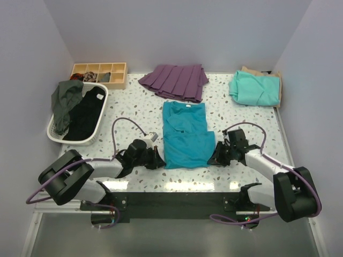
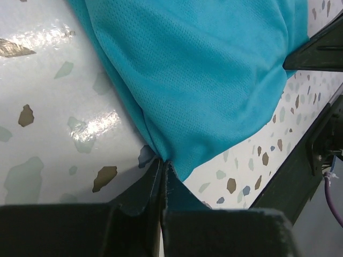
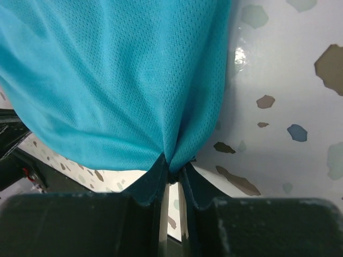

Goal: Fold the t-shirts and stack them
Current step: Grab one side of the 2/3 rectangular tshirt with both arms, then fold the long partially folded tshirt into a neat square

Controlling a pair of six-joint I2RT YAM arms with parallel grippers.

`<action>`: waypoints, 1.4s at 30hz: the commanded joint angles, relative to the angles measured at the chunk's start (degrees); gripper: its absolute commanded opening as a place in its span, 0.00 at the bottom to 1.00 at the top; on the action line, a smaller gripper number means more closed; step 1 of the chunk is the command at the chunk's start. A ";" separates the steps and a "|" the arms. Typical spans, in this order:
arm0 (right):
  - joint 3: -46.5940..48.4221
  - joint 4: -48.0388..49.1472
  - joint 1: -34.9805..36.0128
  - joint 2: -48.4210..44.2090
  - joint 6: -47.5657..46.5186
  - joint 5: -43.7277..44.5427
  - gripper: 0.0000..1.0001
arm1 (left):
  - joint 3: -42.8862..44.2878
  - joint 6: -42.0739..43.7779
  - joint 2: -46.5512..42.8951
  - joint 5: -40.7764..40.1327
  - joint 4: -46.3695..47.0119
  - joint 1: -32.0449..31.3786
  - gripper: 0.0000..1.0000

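Top external: teal shirt [image 1: 185,134] sits mid-bench as a narrow rectangle, collar toward 12 o'clock, hem toward 6, with a rumpled crease across its middle. Left hand [image 1: 158,159] is low on the bench [image 1: 134,107] at the shirt's 7 o'clock corner, and right hand [image 1: 214,158] is at its 5 o'clock corner; both point inward at the hem and touch the cloth. Left wrist: left hand fingers [image 2: 150,184] are pressed together with the bottom corner of the teal shirt [image 2: 198,69] nipped between the tips, so it is clamped on the fabric; the cloth puckers into the pinch and the rest spreads flat on the speckled surface. Right wrist: same picture mirrored, right hand fingers [image 3: 195,187] narrowed onto a gathered fold of the teal shirt [image 3: 118,80], a thin slit left between the pads, fabric drawn into it. Other task items: mint shirt [image 1: 256,88] lies folded at the bench's 1 o'clock corner, on top of the tan shirt [image 1: 261,72], of which only an edge shows behind it. Purple garment [image 1: 176,81] lies at 12 o'clock, just beyond the teal collar. White basket [image 1: 53,134] with dark clothes [image 1: 80,110] sits at 9 o'clock; wooden tray [image 1: 119,81] with compartments at 11 o'clock.
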 commanded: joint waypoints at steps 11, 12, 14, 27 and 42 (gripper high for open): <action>0.05 -14.35 -0.20 -16.95 -2.40 -5.34 0.09 | 2.30 2.27 -16.02 -0.02 -25.05 -0.17 0.00; -0.30 -15.05 -0.11 -17.57 -2.40 -5.77 0.09 | 2.38 2.27 -18.12 -0.02 -25.32 -0.17 0.00; -0.56 -16.46 -0.02 -19.77 -2.58 -7.61 0.10 | 2.38 1.57 -19.89 0.42 -29.09 -0.17 0.00; 14.09 -15.15 -0.02 -16.01 -4.07 -7.45 0.17 | 20.37 2.97 -19.30 -6.78 -39.02 -0.34 0.00; 40.10 -11.10 -0.20 12.82 -10.04 -2.44 0.20 | 39.37 10.09 -0.14 -7.14 -35.79 9.22 0.00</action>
